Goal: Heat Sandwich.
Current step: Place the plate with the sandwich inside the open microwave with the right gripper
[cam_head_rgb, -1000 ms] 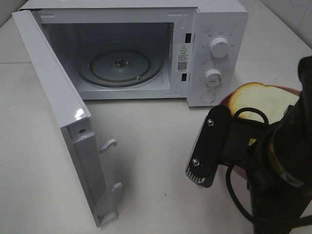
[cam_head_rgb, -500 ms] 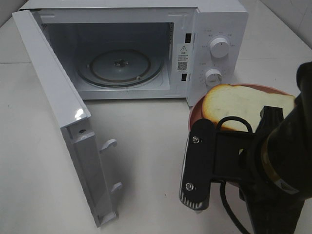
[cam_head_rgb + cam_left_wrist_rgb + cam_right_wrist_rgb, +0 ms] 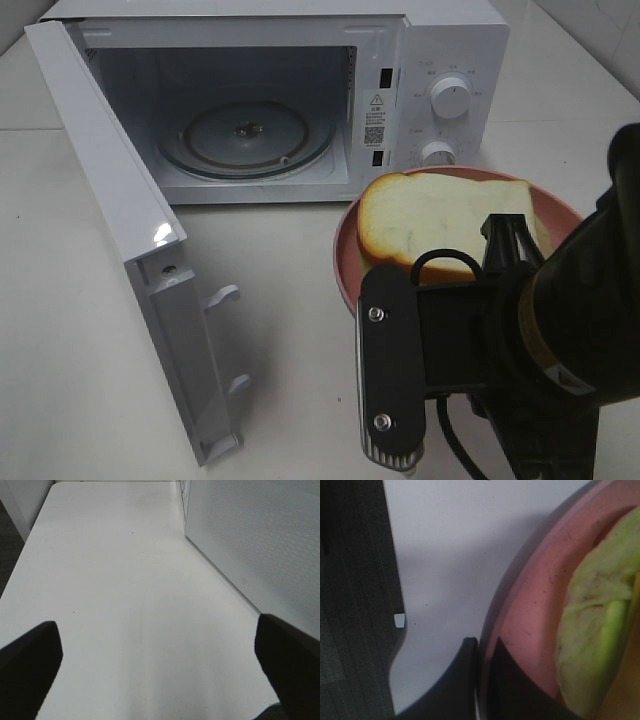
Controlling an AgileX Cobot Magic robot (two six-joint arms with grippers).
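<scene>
The sandwich (image 3: 430, 215), pale bread with a tan crust, lies on a pink round plate (image 3: 345, 255). My right gripper (image 3: 505, 245) holds the plate above the table, in front of the microwave's control panel. In the right wrist view my right gripper (image 3: 482, 646) is shut on the plate's rim (image 3: 520, 615), and the green lettuce filling (image 3: 592, 630) shows beside it. My left gripper (image 3: 160, 665) is open and empty over bare table, and it is out of the exterior view.
The white microwave (image 3: 440, 40) stands at the back with its door (image 3: 120, 220) swung wide open to the left. Its glass turntable (image 3: 245, 135) is bare. Two knobs (image 3: 450, 98) sit on its right panel. The door's outer face (image 3: 260, 540) is beside my left gripper.
My right arm has carried the plate with the sandwich to the left, from the right edge to in front of the microwave's control panel. The microwave and its door have not moved.
</scene>
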